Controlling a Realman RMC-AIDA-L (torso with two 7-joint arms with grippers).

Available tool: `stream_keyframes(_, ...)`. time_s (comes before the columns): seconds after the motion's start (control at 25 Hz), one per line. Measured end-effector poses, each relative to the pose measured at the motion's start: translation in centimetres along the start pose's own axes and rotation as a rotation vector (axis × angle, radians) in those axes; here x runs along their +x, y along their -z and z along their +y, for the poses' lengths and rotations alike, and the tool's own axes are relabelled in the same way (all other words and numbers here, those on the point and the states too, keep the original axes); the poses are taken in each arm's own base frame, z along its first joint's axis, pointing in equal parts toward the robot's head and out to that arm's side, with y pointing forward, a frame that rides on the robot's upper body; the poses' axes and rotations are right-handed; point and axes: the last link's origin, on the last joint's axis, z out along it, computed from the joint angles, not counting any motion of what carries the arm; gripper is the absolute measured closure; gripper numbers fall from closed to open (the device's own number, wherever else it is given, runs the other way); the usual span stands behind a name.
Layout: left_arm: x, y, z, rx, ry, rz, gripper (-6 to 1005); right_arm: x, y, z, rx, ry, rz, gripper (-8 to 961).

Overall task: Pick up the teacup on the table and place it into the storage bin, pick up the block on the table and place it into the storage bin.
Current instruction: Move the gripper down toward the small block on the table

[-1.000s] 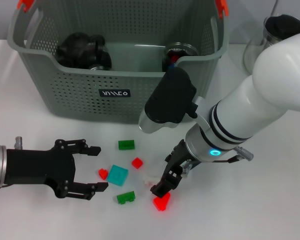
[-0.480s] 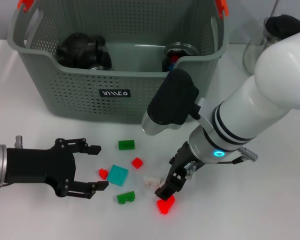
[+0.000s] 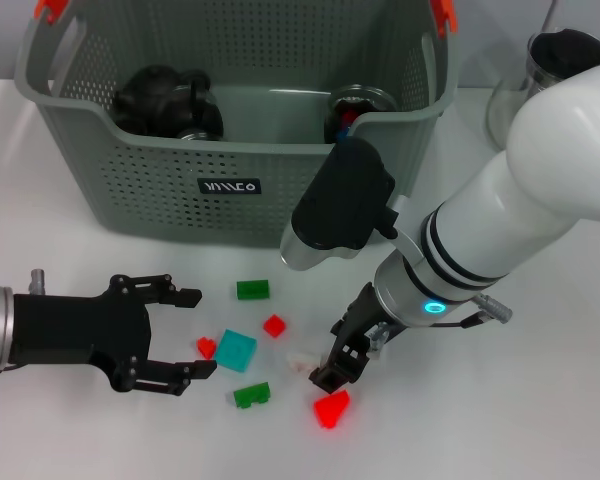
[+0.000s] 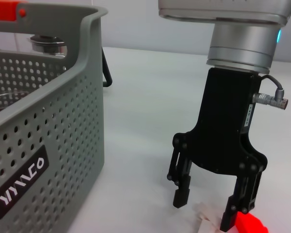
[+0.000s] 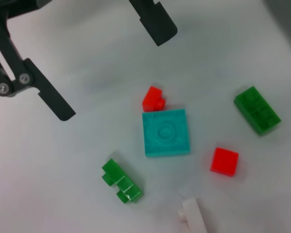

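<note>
Right tool (image 3: 332,372) agape over white block (image 3: 302,359)

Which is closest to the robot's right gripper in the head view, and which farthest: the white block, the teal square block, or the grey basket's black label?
1. White block, right beside the right gripper.
2. Teal square block, farther toward the left gripper.
3. Black label, up on the basket front, farthest.

place: lab test bench | cues: bare white table (image 3: 540,420), scattered toy blocks (image 3: 236,350), perforated storage bin (image 3: 130,190)
</note>
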Motion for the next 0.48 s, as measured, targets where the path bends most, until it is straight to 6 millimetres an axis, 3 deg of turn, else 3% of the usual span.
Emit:
stream_keyframes(0.08,0.0,0.0,-0.01,0.001,-0.001,0.0,153,-0.02,0.0,0.04,-0.001,0.001,0.001,141)
stream_keyframes(0.28,-0.01,0.0,-0.03,0.002,-0.001,-0.001,153,-0.03,0.02,0.12,-0.003,-0.001,0.005,370)
stream_keyframes(0.48,0.0,0.05,-0.09,0.003,-0.003,-0.002,153,0.01,0.03,0.17,-0.006,-0.002,0.009,393)
